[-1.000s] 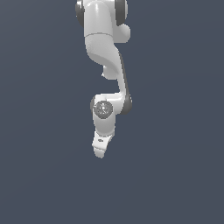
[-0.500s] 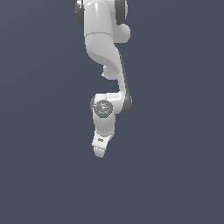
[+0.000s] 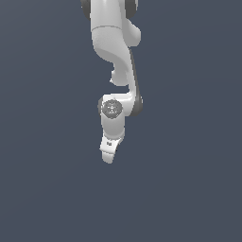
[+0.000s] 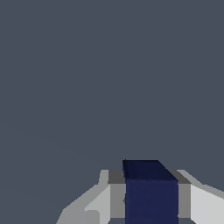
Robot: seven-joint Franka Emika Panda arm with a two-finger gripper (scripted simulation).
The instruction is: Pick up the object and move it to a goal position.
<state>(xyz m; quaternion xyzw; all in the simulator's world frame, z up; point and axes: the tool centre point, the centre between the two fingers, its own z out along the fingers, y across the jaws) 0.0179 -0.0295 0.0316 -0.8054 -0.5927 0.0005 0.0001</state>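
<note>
Nothing moved since 1 s ago; tool (image 4: 151, 205) clamped on navy cube (image 4: 150, 192).

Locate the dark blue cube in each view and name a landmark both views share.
Exterior view: the cube does not show; the tool hides it.
Wrist view: the cube sits low in the picture, between the tool's grey fingers, which press against its sides.
Shared landmark: the white tool.

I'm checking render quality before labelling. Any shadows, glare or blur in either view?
Exterior view: sharp, flat light, no cast shadows or glare; the gripper is evenly shaded. Wrist view: the navy cube between the fingers is crisp, its top face darker.
</note>
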